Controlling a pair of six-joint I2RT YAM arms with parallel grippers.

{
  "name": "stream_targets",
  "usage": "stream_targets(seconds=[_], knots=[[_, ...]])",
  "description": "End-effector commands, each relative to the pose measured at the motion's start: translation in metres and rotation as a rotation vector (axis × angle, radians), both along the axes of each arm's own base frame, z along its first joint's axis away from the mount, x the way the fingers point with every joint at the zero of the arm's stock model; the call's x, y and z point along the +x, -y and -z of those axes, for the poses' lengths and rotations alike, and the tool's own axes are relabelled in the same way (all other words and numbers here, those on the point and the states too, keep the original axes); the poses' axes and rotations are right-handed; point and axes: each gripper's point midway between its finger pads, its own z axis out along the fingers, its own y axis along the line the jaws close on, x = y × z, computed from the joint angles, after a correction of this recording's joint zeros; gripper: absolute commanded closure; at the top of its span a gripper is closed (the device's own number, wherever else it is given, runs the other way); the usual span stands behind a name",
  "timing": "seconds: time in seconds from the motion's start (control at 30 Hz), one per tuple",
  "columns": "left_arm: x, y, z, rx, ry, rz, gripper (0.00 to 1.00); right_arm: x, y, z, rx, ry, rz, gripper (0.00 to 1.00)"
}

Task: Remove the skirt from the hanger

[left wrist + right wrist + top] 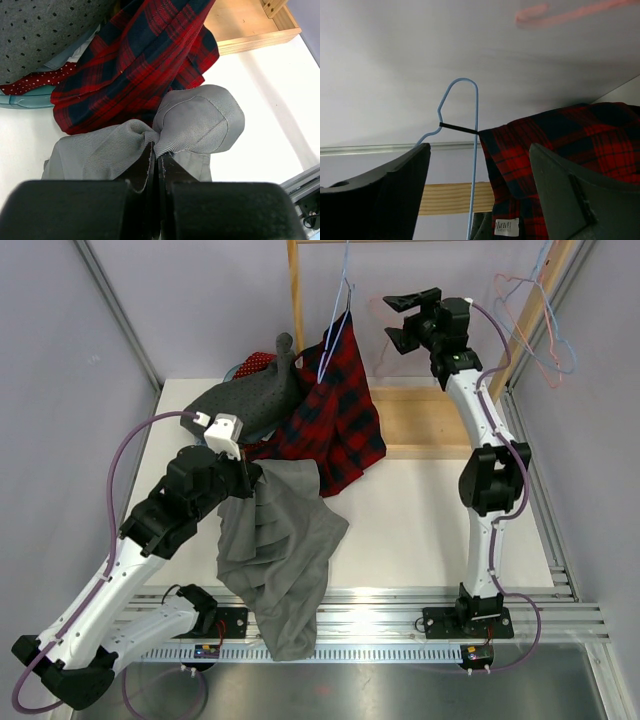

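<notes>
The left claw point(156, 150) is pressed together on a bunched fold of the grey pleated skirt point(280, 560). From that pinch the skirt spreads over the white surface point(420, 520) and droops past its near edge. No hanger shows inside it or touching it in any view. Judged from that, the removal itself looks done, and what is left would be to lay the skirt down and release it.

One doubt hangs over this, quite literally. The blue wire hanger point(477, 110) is not bare: a red plaid garment point(335, 415) hangs from one side of it, its lower part resting against the heap behind the grey skirt. I cannot tell whether that plaid piece is itself a skirt. If it is the one meant, the work is all ahead.

The right claw point(400, 320) is spread wide and holds nothing. It is raised at hanger height, just beside the hook, and its wrist view frames the wire and the plaid's upper corner between the two fingers. It touches neither.

For writing, there is only a small white label point(506, 226) sewn into the plaid garment, low in the right wrist view. Dark print marks it (a care tag, most likely), but it is too small to read. No brand or other lettering shows on the skirt or the hanger.
</notes>
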Motion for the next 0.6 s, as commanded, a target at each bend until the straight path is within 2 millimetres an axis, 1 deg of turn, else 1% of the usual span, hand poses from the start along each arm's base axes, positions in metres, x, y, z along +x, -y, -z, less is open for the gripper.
stream_targets(seconds=[0.0,0.03,0.07,0.1,0.13,0.17,0.23,0.27,0.3,0.33,0.37,0.4,0.43,0.47,0.5,0.53,0.57], knots=[[-0.003,0.006,-0.022,-0.065,0.049,0.023,1.0,-0.042,0.003,-0.077,-0.022,0.174,-0.019,0.16],[-0.003,0.006,-0.023,-0.068,0.05,0.026,1.0,-0.044,0.004,-0.077,-0.029,0.178,-0.016,0.19],[-0.004,0.006,-0.023,-0.07,0.047,0.026,1.0,-0.053,0.005,-0.087,-0.035,0.199,-0.017,0.25],[-0.005,0.006,-0.024,-0.073,0.047,0.029,1.0,-0.055,0.006,-0.082,-0.042,0.191,-0.017,0.32],[-0.005,0.006,-0.024,-0.074,0.047,0.03,1.0,-0.06,0.006,-0.084,-0.054,0.198,-0.018,0.47],[-0.006,0.006,-0.027,-0.074,0.052,0.031,1.0,-0.068,0.006,-0.087,-0.061,0.206,-0.027,0.55],[-0.003,0.0,-0.028,-0.048,0.055,0.004,1.0,-0.08,0.006,-0.089,-0.075,0.211,-0.041,0.62],[-0.001,-0.004,-0.03,-0.023,0.068,-0.006,1.0,-0.098,0.004,-0.104,-0.079,0.239,-0.067,0.61],[0.007,-0.011,-0.037,0.009,0.084,-0.054,1.0,-0.104,0.002,-0.088,-0.088,0.204,-0.083,0.57],[0.009,-0.019,-0.038,0.049,0.075,-0.088,1.0,-0.129,0.002,-0.114,-0.097,0.278,-0.09,0.49],[0.013,-0.027,-0.041,0.094,0.085,-0.118,1.0,-0.142,-0.002,-0.116,-0.108,0.289,-0.106,0.36],[0.023,-0.042,-0.043,0.154,0.092,-0.199,1.0,-0.151,-0.004,-0.095,-0.127,0.247,-0.117,0.29],[0.025,-0.05,-0.065,0.161,0.13,-0.234,1.0,-0.179,0.0,-0.117,-0.161,0.308,-0.109,0.24],[0.028,-0.057,-0.076,0.196,0.159,-0.249,1.0,-0.191,0.002,-0.118,-0.181,0.318,-0.104,0.2],[0.035,-0.057,-0.087,0.206,0.169,-0.248,1.0,-0.201,0.002,-0.091,-0.208,0.251,-0.111,0.15],[0.039,-0.069,-0.12,0.178,0.221,-0.287,1.0,-0.23,0.008,-0.111,-0.23,0.313,-0.099,0.15],[0.043,-0.076,-0.139,0.179,0.251,-0.302,1.0,-0.243,0.011,-0.111,-0.239,0.318,-0.091,0.14]])
